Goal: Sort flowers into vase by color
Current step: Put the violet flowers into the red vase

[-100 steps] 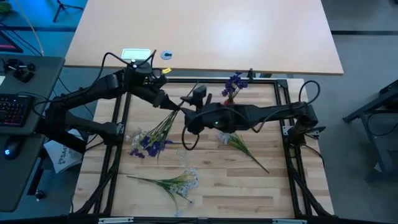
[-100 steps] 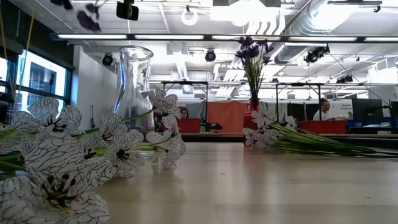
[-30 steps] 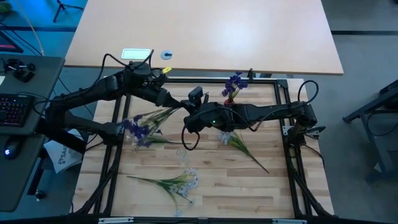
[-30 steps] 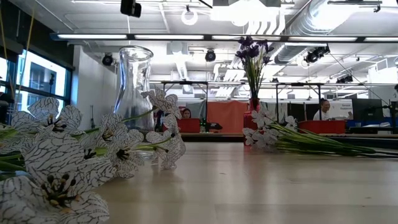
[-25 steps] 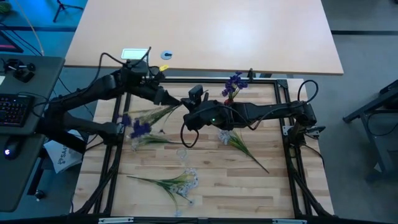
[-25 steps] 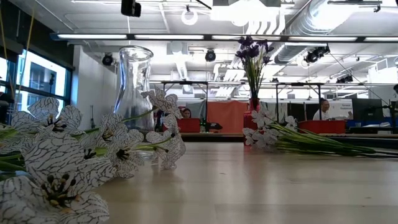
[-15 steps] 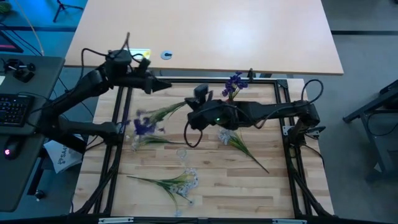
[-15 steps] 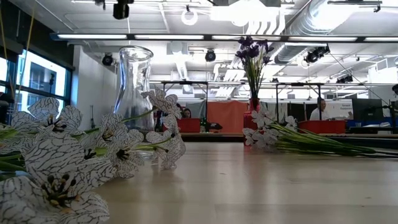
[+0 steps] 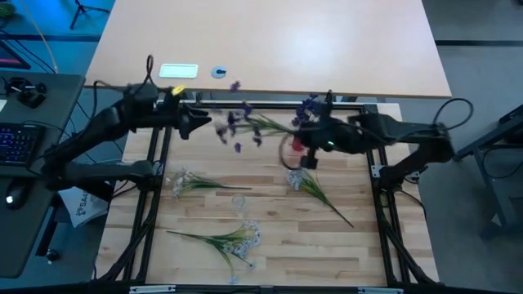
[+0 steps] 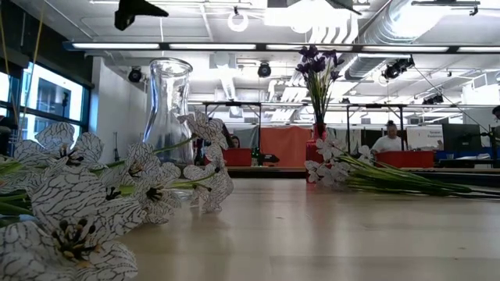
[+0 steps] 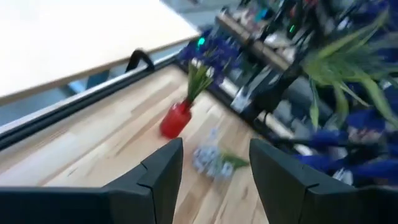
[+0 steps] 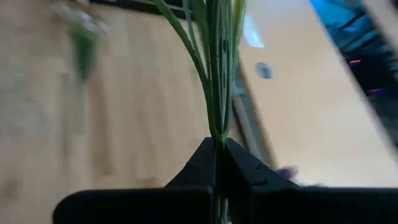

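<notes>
A purple-blossomed flower sprig (image 9: 235, 122) hangs in the air near the far rail, with my right gripper (image 9: 292, 132) shut on its green stems. The red vase (image 9: 299, 145) stands just beside that gripper and holds purple flowers (image 9: 309, 106). In the left wrist view the red vase (image 11: 176, 119) shows ahead of my left gripper (image 11: 214, 149), which is open with nothing between its fingers. In the high view my left gripper (image 9: 198, 124) is at the far left. A clear glass vase (image 10: 168, 109) stands on the table. Pale flower sprigs (image 9: 189, 182) (image 9: 222, 238) (image 9: 309, 188) lie flat on the wood. My right gripper pinches a bunch of thin green stems (image 12: 217, 121) between its two fingers. The stems run straight out ahead of the fingers, along them. The sprig is lifted clear of the table, about level, with its blossoms (image 9: 233, 124) toward the table's left.
A black rail frame (image 9: 245, 104) borders the wooden table (image 9: 343, 245). A large light tabletop (image 9: 270, 41) with a card (image 9: 178, 70) lies beyond the far rail. People sit at desks in the room behind (image 10: 388, 140).
My left gripper has opened, let go of the purple sprig and drawn back toward the far left corner. My right gripper, now shut on the stems, has rolled and swung toward the table's right and the red vase, carrying the sprig from above the left of the table to the far rail.
</notes>
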Controlling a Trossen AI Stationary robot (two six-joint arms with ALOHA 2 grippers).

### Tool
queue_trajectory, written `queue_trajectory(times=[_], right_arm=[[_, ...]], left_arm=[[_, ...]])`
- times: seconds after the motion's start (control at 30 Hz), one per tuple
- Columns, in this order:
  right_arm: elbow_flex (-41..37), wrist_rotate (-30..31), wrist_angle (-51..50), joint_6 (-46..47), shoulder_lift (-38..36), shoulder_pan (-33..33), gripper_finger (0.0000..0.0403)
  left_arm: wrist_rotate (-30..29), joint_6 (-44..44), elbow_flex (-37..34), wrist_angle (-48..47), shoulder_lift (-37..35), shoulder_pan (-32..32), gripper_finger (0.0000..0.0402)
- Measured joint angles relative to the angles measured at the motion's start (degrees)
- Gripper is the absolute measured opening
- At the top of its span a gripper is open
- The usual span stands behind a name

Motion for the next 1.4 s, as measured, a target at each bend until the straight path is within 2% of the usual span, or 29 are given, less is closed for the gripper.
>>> queue_trajectory(times=[0.17, 0.23, 0.33, 0.47, 0.57, 0.63, 0.77, 0.9, 1.07, 1.23, 1.33, 1.4], right_arm=[[-22.87, 1.69, 12.31, 13.52, -14.66, 4.63, 0.0000], [-33.64, 3.58, 23.02, 18.51, -20.82, 7.43, 0.0000], [-48.33, 6.17, 45.99, 20.45, -27.70, 10.77, 0.0000], [-64.50, 7.55, 77.66, 14.45, -30.14, 11.04, 0.0000], [-73.13, 8.85, 97.06, 9.16, -28.54, 8.78, 0.0000], [-77.64, 9.55, 106.10, 7.96, -26.93, 6.34, 0.0000], [-83.08, 7.44, 116.84, 10.29, -23.58, 0.09, 0.0000], [-84.31, -1.14, 119.87, 10.59, -20.56, -6.36, 0.0000], [-82.40, -8.24, 120.43, 9.75, -17.21, -12.63, 0.0000], [-81.76, -17.46, 124.41, 8.94, -17.74, -15.33, 0.0000], [-81.74, -22.21, 123.94, 6.78, -19.88, -15.21, 0.0000], [-81.74, -23.98, 123.12, 6.79, -21.18, -14.93, 0.0000]], left_arm=[[-2.80, -9.32, -16.16, 15.61, -7.24, -3.89, 0.0175], [-3.17, -13.60, -22.63, 23.25, -9.09, -5.82, 0.0175], [-5.29, -18.70, -30.87, 36.47, -10.06, -8.52, 0.0175], [-11.05, -22.60, -37.60, 52.98, -8.63, -11.73, 0.0175], [-14.62, -21.83, -39.05, 59.25, -6.63, -13.62, 0.0175], [-16.22, -19.75, -38.80, 61.19, -5.23, -14.85, 0.0175], [-18.10, -14.87, -36.48, 61.24, -1.74, -17.34, 0.0175], [-19.49, -8.14, -33.12, 61.32, 2.60, -20.30, 0.0175], [-24.24, 6.75, -28.31, 61.41, 11.06, -24.18, 0.0175], [-31.43, 20.48, -24.61, 60.95, 22.38, -24.84, 0.0170], [-34.81, 20.46, -22.66, 61.96, 28.46, -22.67, 0.0146], [-33.38, 18.74, -21.62, 62.74, 32.25, -20.57, 0.0111]])
